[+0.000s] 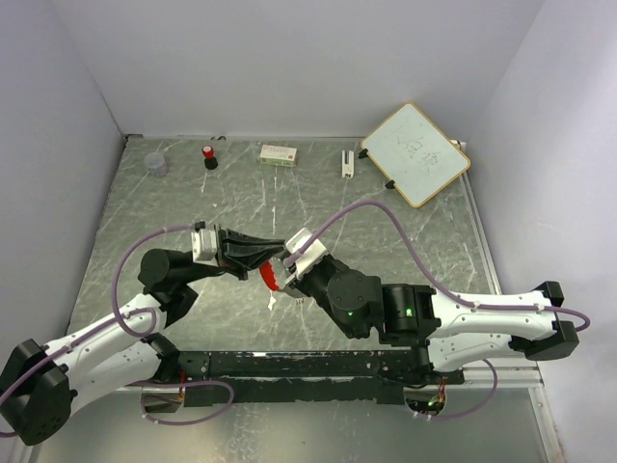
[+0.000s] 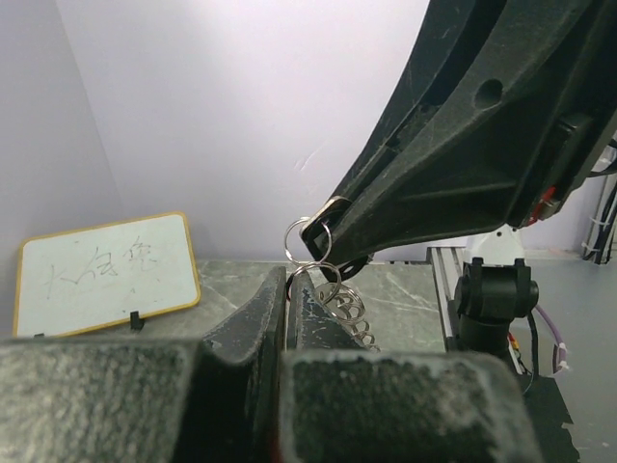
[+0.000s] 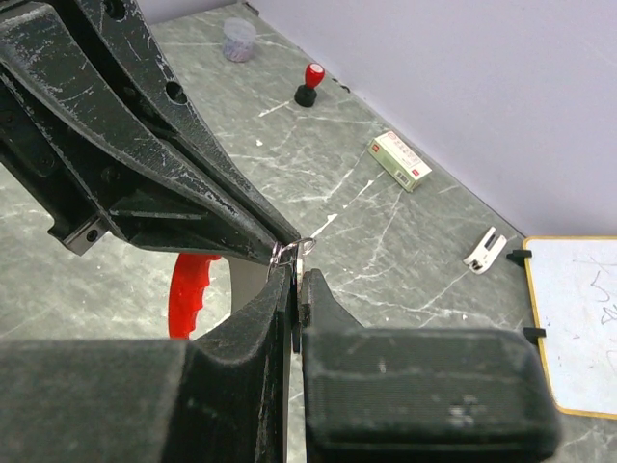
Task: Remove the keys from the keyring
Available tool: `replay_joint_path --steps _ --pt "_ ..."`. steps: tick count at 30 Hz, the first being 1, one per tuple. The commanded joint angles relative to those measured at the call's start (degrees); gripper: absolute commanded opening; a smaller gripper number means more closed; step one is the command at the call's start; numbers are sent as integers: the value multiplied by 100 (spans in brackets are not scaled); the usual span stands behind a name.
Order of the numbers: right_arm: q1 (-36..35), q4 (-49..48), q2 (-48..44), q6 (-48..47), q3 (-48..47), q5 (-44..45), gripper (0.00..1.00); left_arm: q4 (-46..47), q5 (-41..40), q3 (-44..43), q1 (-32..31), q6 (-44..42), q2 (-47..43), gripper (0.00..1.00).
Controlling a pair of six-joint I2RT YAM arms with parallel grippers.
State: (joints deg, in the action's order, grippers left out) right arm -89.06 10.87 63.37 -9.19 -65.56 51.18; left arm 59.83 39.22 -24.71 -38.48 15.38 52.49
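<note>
Both grippers meet above the table's middle. My left gripper [image 1: 278,247] is shut on a silver keyring [image 2: 323,275] of linked wire rings; a coiled wire part [image 2: 354,311] hangs behind its fingers [image 2: 253,318]. My right gripper [image 1: 288,258] is shut on a thin metal edge with a ring loop [image 3: 295,251] at its tip, right against the left gripper's tip [image 3: 260,236]. A red ridged piece [image 3: 188,294] hangs below, also seen from the top [image 1: 268,278]. A pale flat sliver [image 1: 274,301] under it may be the keys; they are otherwise hidden.
Along the back edge stand a clear cup [image 1: 155,164], a red-capped black bottle [image 1: 209,156], a small green-white box [image 1: 279,153], a white clip [image 1: 348,162] and a framed whiteboard [image 1: 415,153]. Walls close in the left, back and right sides.
</note>
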Motion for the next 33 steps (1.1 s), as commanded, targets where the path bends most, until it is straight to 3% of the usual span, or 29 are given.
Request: replay_joint_path --steps 1,18,33 --pt "-69 -17 -7 90 -155 -28 0 -26 -483 -184 -28 -76 -34 7" --pt "-86 245 -26 458 43 67 0 587 -974 -36 -22 308 -26 7" --pt "-86 -85 -11 403 386 235 0 1464 -868 125 -28 1033 -12 7"
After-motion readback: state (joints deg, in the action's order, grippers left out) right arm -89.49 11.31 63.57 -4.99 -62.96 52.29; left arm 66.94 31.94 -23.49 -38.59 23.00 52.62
